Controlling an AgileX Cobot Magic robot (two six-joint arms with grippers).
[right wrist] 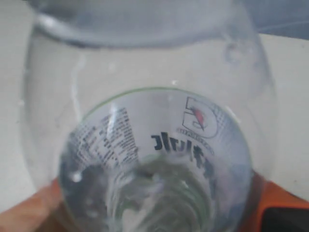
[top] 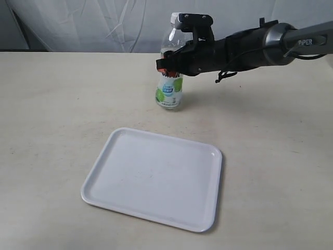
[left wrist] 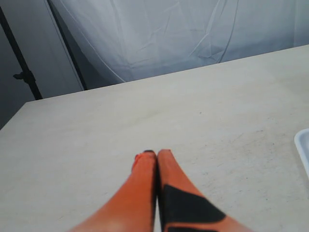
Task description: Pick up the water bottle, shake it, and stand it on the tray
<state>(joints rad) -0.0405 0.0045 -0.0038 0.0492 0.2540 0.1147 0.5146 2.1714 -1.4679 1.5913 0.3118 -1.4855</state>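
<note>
The water bottle [top: 169, 92], clear with a white cap and a lime-patterned label, stands upright at the back of the table, its base at or just above the tabletop. My right gripper [top: 169, 66] reaches in from the right and is shut on the bottle's upper body. In the right wrist view the bottle [right wrist: 154, 121] fills the frame, with orange fingers [right wrist: 41, 210] pressed to its sides. The white tray [top: 156, 177] lies flat nearer the front, apart from the bottle. My left gripper [left wrist: 156, 153] is shut on nothing above bare table; the exterior view does not show it.
A white backdrop curtain [top: 104, 23] hangs behind the table's far edge. The tray's rim [left wrist: 303, 145] shows at the edge of the left wrist view. Beige tabletop [top: 52, 104] lies bare on the left.
</note>
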